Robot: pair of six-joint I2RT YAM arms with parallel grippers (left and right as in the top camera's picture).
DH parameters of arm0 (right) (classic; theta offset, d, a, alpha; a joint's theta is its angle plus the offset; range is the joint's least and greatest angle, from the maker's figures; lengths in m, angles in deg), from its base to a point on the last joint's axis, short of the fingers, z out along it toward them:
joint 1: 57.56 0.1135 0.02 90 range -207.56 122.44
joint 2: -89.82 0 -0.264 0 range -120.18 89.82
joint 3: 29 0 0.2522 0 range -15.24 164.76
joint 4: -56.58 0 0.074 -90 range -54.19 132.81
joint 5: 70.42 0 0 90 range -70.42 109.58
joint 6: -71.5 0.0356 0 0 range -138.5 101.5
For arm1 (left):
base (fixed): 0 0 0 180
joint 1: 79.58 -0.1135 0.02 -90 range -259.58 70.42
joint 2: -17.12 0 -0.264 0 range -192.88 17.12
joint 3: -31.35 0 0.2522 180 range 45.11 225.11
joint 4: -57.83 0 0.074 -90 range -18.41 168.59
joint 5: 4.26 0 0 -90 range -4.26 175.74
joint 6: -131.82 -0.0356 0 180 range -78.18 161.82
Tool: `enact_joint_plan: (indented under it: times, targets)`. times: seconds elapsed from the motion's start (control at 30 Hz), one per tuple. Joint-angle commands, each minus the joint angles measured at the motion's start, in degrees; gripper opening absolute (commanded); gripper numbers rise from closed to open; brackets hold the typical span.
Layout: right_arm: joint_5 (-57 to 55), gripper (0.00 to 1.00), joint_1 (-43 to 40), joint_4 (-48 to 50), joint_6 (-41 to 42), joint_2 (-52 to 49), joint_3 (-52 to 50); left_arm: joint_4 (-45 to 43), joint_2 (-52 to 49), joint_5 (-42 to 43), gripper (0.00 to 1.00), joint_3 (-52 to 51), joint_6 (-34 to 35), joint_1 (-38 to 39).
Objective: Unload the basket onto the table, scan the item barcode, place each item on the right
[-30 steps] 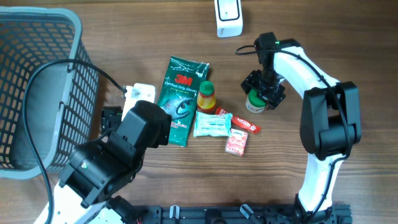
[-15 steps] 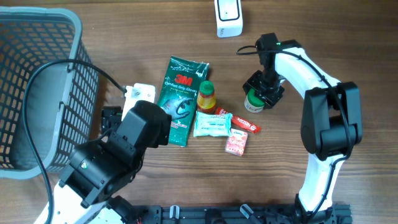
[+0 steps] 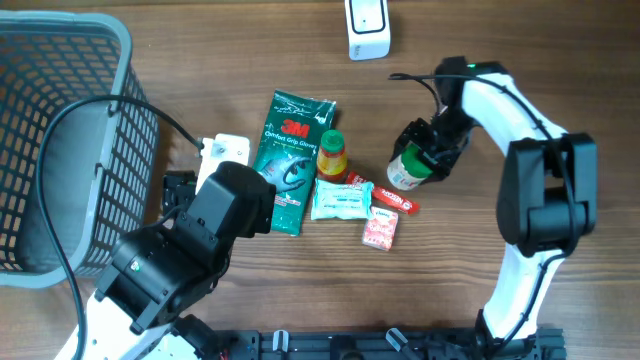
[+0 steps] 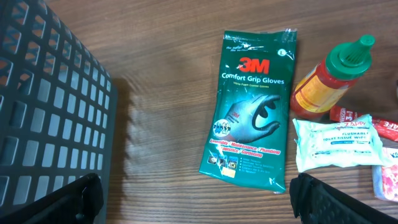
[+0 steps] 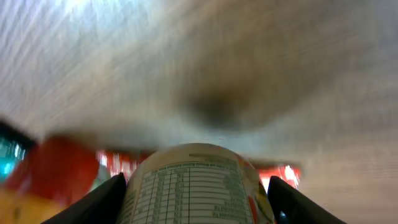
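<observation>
Wooden desk point(image 3: 580, 60), groceries clustered mid-scene; the right tool point(image 3: 425, 155) is clenched around a small green-lidded jar point(image 3: 403, 172), tilted right of the clutter; the white scanner point(image 3: 367, 28) sits farther away, slightly left; the left tool point(image 4: 199, 199) gapes empty beside the basket point(image 3: 60, 150).

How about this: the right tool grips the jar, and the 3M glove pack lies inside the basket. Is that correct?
Not quite. The glove pack is not inside the basket. It lies flat on the table outside it, next to the bottle, as the overhead view shows. The rest holds: the right tool does grip the jar.
</observation>
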Motion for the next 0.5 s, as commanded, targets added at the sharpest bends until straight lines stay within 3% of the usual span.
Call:
enact_joint_plan:
  times: [0.0,0.47]
  targets:
    - [9.6,0.59,-2.1,-3.5,-8.7,3.5,1.2,-0.2,0.0,0.2,1.0,0.2,1.1,-0.1]
    - [17.0,0.54,-2.2,-18.2,-21.2,3.8,1.2,-0.2,0.0,0.2,1.0,0.2,1.1,-0.1]
